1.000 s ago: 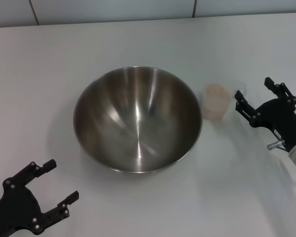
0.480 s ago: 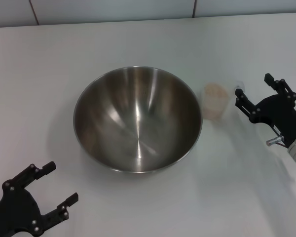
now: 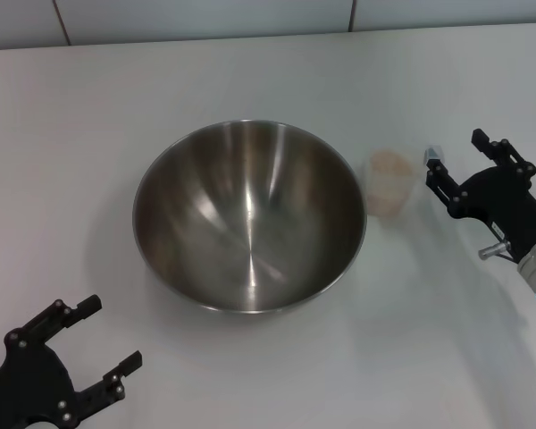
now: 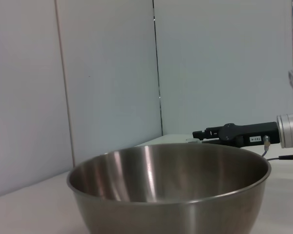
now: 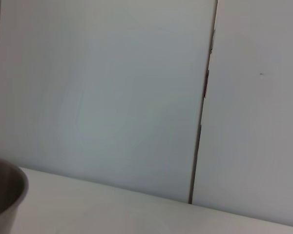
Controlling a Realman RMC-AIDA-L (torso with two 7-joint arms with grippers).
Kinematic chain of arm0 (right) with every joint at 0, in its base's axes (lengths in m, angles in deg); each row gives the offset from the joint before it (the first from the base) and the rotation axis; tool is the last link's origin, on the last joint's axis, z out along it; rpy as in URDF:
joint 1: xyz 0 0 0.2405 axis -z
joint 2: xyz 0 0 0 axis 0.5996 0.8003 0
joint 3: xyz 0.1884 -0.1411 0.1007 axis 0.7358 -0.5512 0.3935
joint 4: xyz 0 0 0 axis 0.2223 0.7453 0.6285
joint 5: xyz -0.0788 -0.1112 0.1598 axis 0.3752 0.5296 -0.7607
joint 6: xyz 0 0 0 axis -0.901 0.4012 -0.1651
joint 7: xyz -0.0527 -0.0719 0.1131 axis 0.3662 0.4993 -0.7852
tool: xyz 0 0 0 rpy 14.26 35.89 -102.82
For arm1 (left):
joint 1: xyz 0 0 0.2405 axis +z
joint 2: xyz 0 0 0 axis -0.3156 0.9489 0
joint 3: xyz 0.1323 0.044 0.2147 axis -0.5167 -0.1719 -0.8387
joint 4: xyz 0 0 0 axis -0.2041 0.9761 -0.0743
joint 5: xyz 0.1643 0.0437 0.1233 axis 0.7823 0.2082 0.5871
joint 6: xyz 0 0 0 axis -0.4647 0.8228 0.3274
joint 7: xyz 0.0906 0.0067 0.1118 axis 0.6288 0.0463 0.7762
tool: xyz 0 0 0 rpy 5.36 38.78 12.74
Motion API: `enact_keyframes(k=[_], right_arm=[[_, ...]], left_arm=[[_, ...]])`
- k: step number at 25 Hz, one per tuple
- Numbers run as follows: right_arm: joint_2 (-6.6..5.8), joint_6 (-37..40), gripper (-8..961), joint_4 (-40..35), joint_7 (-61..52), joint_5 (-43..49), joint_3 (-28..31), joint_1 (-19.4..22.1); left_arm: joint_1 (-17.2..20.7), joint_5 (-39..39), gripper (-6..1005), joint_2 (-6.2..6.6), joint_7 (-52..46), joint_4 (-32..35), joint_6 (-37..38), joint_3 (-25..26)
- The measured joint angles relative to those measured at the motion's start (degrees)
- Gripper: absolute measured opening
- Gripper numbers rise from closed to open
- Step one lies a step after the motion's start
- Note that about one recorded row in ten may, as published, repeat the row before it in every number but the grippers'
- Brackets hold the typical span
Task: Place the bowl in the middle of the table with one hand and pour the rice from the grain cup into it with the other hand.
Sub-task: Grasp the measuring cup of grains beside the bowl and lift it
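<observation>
Head view: steel bowl (image 3: 250, 214) mid-table (image 3: 250, 80), grain cup (image 3: 391, 183) with rice (image 3: 391, 164) just right of it.
Right gripper (image 3: 454, 158) fingers apart, near cup's right side, not touching; left gripper (image 3: 103, 332) fingers apart, near-left corner, empty.

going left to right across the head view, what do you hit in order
Black two-pronged left tool, open, at the near left corner → large shiny stainless-steel bowl on the white table → small clear plastic grain cup of pale rice → black right tool, open, just right of the cup.
</observation>
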Motion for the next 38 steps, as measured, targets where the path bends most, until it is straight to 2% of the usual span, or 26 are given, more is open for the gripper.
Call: enact_keyframes(k=[6, 16, 23, 31, 33, 36, 38], right_arm=[[0.00, 0.2, 661, 0.3, 0.2, 0.0, -0.1, 0.0], [0.00, 0.0, 193, 0.3, 0.2, 0.0, -0.1, 0.0], [0.00, 2.3, 44, 0.6, 0.2, 0.0, 0.0, 0.5], [-0.09, 16.3, 30, 1.1, 0.3, 0.4, -0.6, 4.5], [-0.09, 17.9, 27, 1.3, 0.8, 0.5, -0.7, 5.0], [-0.07, 23.8, 26, 4.3, 7.9, 0.6, -2.2, 6.6], [-0.06, 24.6, 26, 5.2, 10.1, 0.6, -2.8, 6.7]], left_arm=[[-0.1, 0.0, 791, 0.08, 0.0, -0.2, -0.1, -0.1], [-0.4, 0.0, 792, 0.08, -0.1, -0.1, -0.1, -0.1], [-0.5, 0.0, 789, 0.08, -0.1, -0.1, 0.0, -0.1], [-0.4, 0.0, 787, 0.07, -0.1, -0.1, 0.1, -0.1], [-0.4, 0.0, 787, 0.09, -0.1, -0.1, 0.1, -0.1], [-0.4, 0.0, 787, 0.12, -0.1, -0.1, 0.0, -0.1], [-0.4, 0.0, 787, 0.13, -0.1, -0.1, 0.0, -0.1]])
